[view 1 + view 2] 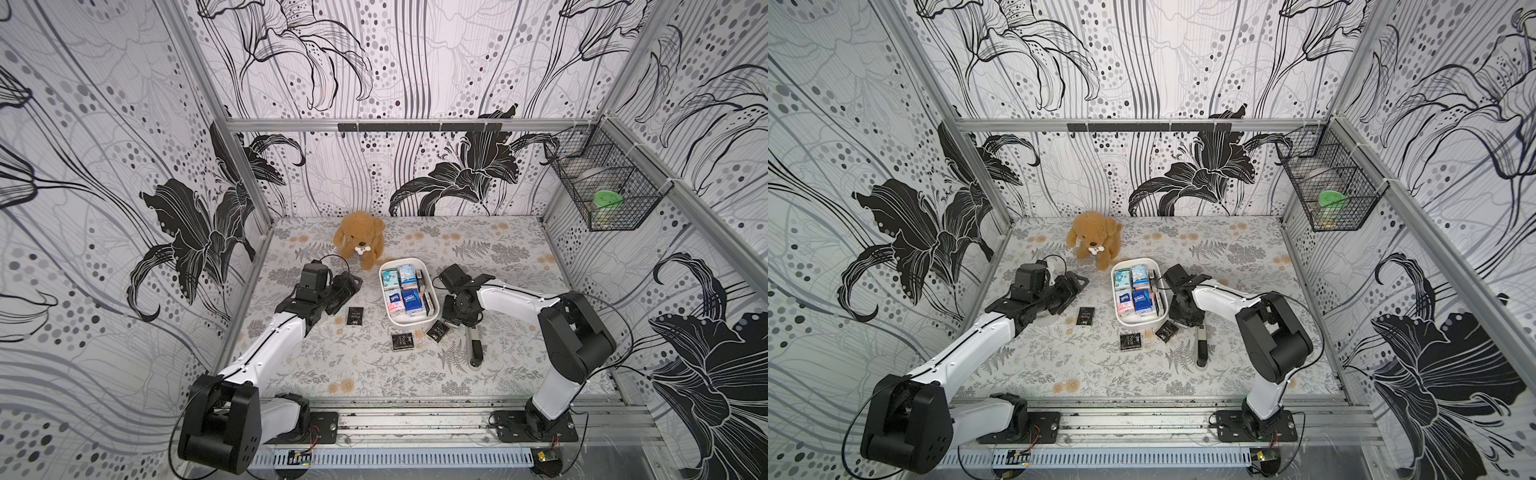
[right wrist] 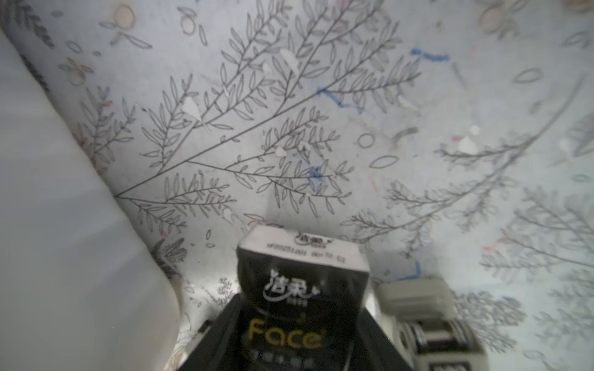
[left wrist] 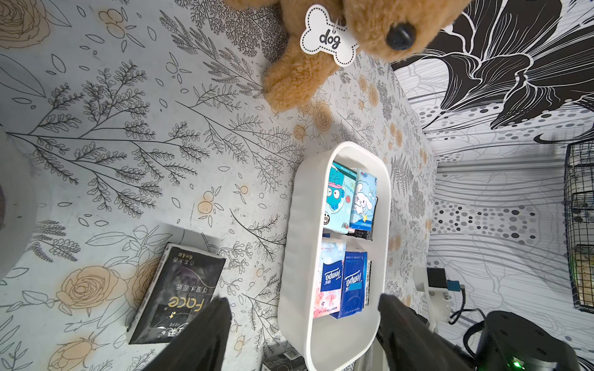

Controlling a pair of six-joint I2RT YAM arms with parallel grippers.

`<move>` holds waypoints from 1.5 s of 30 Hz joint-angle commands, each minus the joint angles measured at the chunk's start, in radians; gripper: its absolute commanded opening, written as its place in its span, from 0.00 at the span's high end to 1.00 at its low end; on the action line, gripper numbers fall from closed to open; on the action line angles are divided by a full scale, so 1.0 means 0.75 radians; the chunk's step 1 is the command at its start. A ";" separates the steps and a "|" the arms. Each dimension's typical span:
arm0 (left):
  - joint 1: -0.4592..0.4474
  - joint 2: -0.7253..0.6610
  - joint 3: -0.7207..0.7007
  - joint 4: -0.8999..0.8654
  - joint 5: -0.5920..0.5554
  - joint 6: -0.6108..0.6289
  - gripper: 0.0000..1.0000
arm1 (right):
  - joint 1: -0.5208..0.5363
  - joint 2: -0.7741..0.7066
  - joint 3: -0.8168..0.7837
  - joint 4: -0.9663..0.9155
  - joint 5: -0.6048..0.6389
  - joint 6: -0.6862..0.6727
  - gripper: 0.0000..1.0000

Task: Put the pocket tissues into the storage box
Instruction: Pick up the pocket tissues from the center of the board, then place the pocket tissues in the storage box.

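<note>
The white storage box (image 1: 409, 322) (image 1: 1138, 321) (image 3: 299, 225) holds several pocket tissues: teal (image 3: 337, 199), light blue (image 3: 364, 199), pink-white (image 3: 331, 282) and dark blue (image 3: 353, 282). Four black packets are outside it. One (image 1: 354, 318) (image 3: 180, 292) lies left of the box and one (image 1: 402, 341) in front of it. The third (image 1: 437, 331) (image 2: 302, 289) is at the box's near right corner, on the table, and the fourth is right of the box, with my right gripper (image 1: 449, 323) (image 2: 300, 310) shut on its two sides. My left gripper (image 1: 347, 291) (image 3: 305, 300) hangs open left of the box, holding nothing.
A black-and-silver stapler (image 1: 473, 351) (image 2: 427, 314) lies just right of the held packet. A brown plush dog (image 1: 360, 239) (image 3: 321, 64) sits behind the box. A black wire basket (image 1: 602, 187) hangs on the right wall.
</note>
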 commanded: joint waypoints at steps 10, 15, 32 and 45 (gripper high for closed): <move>0.036 0.031 -0.128 0.164 0.061 -0.114 0.23 | 0.133 -0.270 0.116 -0.104 0.094 -0.147 0.51; 0.044 0.045 -0.152 0.167 0.061 -0.119 0.23 | 0.280 -0.214 0.162 -0.017 0.076 -0.128 0.51; 0.093 0.015 -0.142 0.037 0.030 -0.022 0.23 | 0.430 0.145 0.447 0.061 0.048 -0.210 0.51; 0.097 0.018 -0.134 0.041 0.034 -0.025 0.23 | 0.451 0.154 0.417 0.079 0.013 -0.194 0.36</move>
